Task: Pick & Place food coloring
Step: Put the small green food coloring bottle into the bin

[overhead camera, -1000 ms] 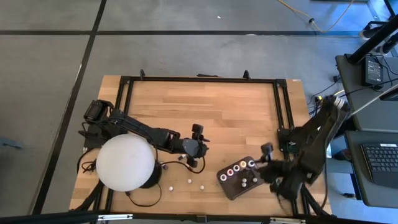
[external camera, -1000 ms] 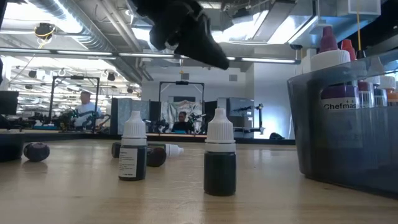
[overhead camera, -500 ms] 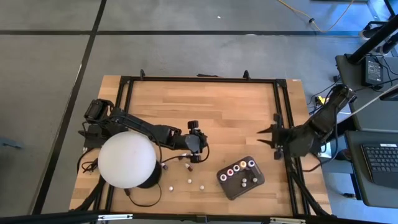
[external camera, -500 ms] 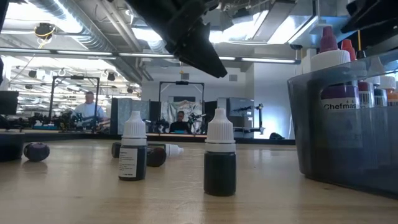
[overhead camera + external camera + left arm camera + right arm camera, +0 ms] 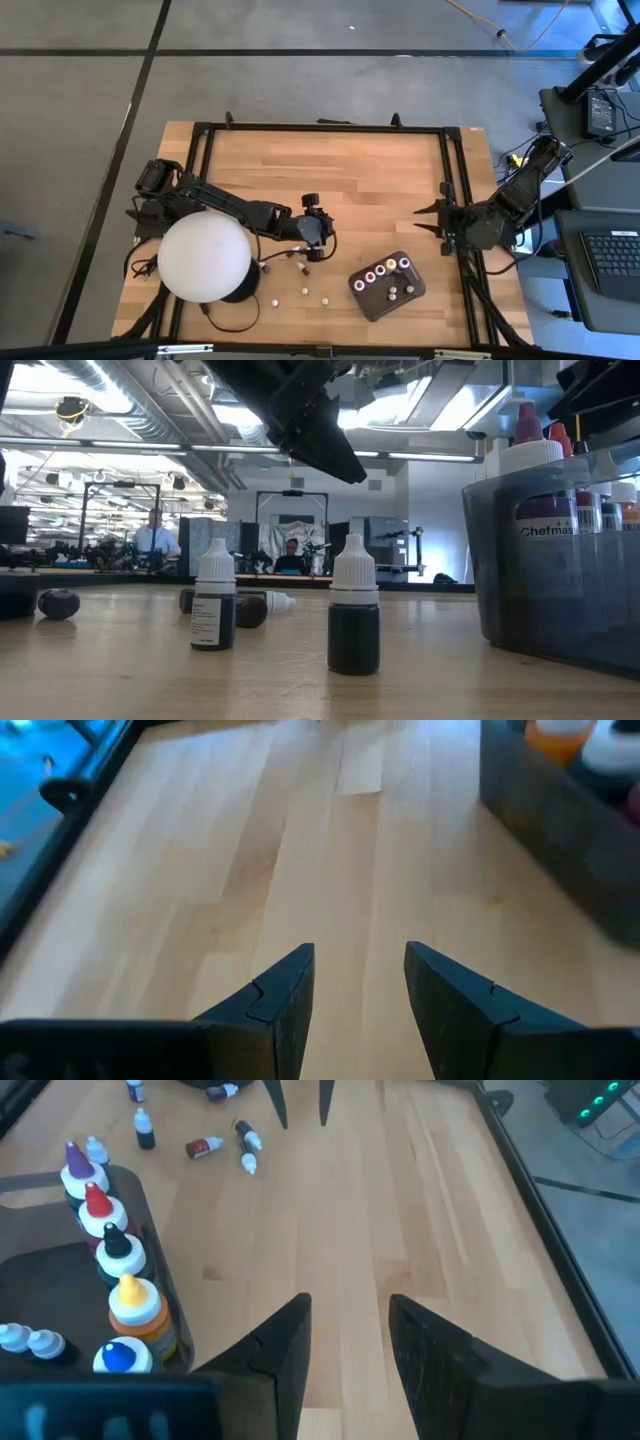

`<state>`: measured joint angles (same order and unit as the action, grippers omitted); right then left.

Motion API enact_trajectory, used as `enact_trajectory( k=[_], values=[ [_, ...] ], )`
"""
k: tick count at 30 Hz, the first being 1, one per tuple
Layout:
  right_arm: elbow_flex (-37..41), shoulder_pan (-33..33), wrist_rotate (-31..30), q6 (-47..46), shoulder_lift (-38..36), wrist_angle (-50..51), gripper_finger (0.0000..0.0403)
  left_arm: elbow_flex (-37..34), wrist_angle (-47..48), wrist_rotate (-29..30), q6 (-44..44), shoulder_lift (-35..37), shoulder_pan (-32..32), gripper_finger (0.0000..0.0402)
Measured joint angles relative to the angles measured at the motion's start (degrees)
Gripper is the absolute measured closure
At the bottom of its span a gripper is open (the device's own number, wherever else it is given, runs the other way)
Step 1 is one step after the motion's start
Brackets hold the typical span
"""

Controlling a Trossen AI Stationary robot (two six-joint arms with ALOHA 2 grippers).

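The left gripper (image 5: pixel 313 252) hangs above the middle of the table (image 5: pixel 350 170), fingers apart with nothing between them. Just near of it lie loose food coloring bottles: one red-topped (image 5: pixel 203 1147) and one white-topped (image 5: pixel 246 1146) on their sides, and three white-capped ones (image 5: pixel 354 620) standing upright near the table's front edge. To the right, the dark tray (image 5: pixel 372 305) holds more bottles (image 5: pixel 118 1250) in a row, upright. The right gripper (image 5: pixel 424 221) waits at the table's right side, released and holding nothing.
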<state>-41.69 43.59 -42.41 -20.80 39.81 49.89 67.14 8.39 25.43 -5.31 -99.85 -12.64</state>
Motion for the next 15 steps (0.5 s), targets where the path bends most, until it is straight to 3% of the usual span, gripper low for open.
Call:
enact_trajectory(
  k=[3,8,15],
  values=[
    [0.00,0.02,-0.02,0.10,0.46,-0.20,0.0263,0.01,-1.77,-5.21,-1.86,0.02,0.71,0.0249],
    [0.00,0.02,-0.15,0.13,0.60,-0.46,0.0263,0.01,-5.46,-28.36,-3.30,0.03,7.11,0.0249],
    [0.00,0.02,-0.14,-1.23,0.62,-0.35,0.0263,0.01,1.34,-30.09,-1.61,0.04,12.16,0.0249]
  ],
)
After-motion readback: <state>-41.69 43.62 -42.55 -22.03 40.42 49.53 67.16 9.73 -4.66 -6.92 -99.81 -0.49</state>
